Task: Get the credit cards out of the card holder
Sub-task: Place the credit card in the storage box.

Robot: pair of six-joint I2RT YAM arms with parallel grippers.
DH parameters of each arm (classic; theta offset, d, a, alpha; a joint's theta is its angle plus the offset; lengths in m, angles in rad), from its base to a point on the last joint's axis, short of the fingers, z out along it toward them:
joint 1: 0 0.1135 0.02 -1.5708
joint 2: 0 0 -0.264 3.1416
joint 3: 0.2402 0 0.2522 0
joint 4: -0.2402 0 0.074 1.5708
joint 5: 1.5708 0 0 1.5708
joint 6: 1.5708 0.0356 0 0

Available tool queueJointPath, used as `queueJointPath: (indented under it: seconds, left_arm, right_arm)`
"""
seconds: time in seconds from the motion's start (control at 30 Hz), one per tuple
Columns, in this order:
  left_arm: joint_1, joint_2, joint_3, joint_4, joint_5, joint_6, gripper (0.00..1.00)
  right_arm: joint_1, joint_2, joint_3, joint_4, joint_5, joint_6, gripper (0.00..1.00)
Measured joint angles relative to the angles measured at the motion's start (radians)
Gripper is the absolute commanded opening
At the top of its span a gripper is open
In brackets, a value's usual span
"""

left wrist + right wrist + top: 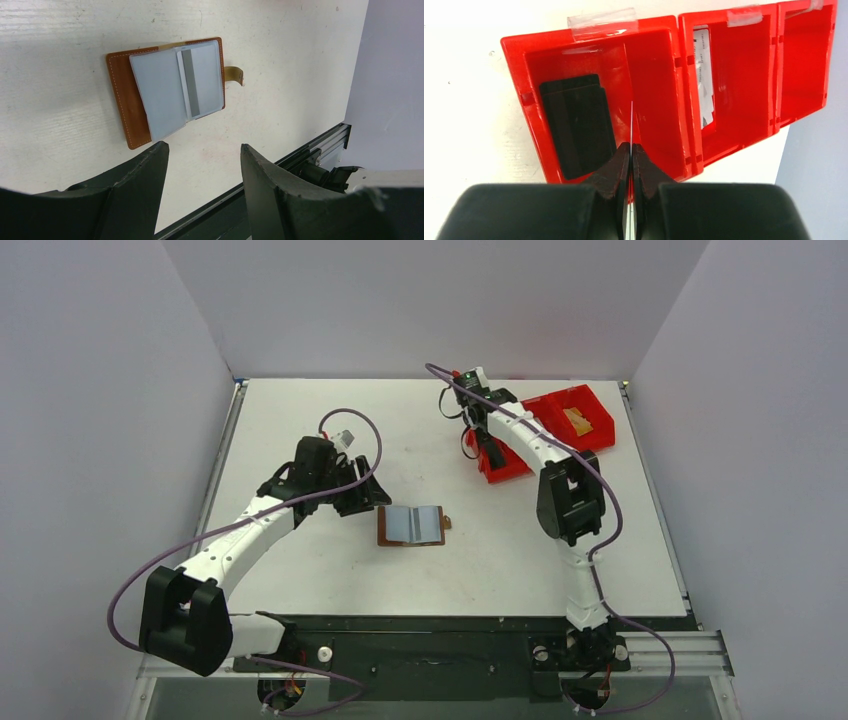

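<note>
Right gripper (630, 150): jaws pinched on a thin credit card (631, 120), seen edge-on, sticking out past the tips over the red bin (659, 30). Black cards (576, 125) lie in the compartment left of the tips, a pale card (705, 75) in the one to the right. Left gripper (203, 147): jaws wide, holding nothing. Card holder (160, 95) lies open on the table (60, 50) just ahead of its tips, not touching.
</note>
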Motion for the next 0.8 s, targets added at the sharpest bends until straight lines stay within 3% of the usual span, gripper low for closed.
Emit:
queueJointPath:
  seconds: [0.13, 0.3, 0.53, 0.8]
  left_arm:
    - [0.0, 0.0, 0.003, -0.005, -0.002, 0.0, 0.52]
    - [0.0, 0.0, 0.015, -0.009, -0.005, 0.0, 0.52]
    - [-0.001, 0.0, 0.017, -0.015, -0.01, -0.001, 0.52]
    - [-0.005, 0.0, 0.017, -0.015, -0.012, -0.011, 0.52]
  right_arm:
    - [0.0, 0.025, 0.001, 0.016, -0.005, -0.01, 0.0]
    - [0.0, 0.043, 0.003, 0.026, -0.003, -0.019, 0.17]
    - [0.0, 0.056, 0.006, 0.035, -0.014, -0.022, 0.32]
    - [0.0, 0.053, 0.006, 0.033, -0.055, 0.01, 0.37]
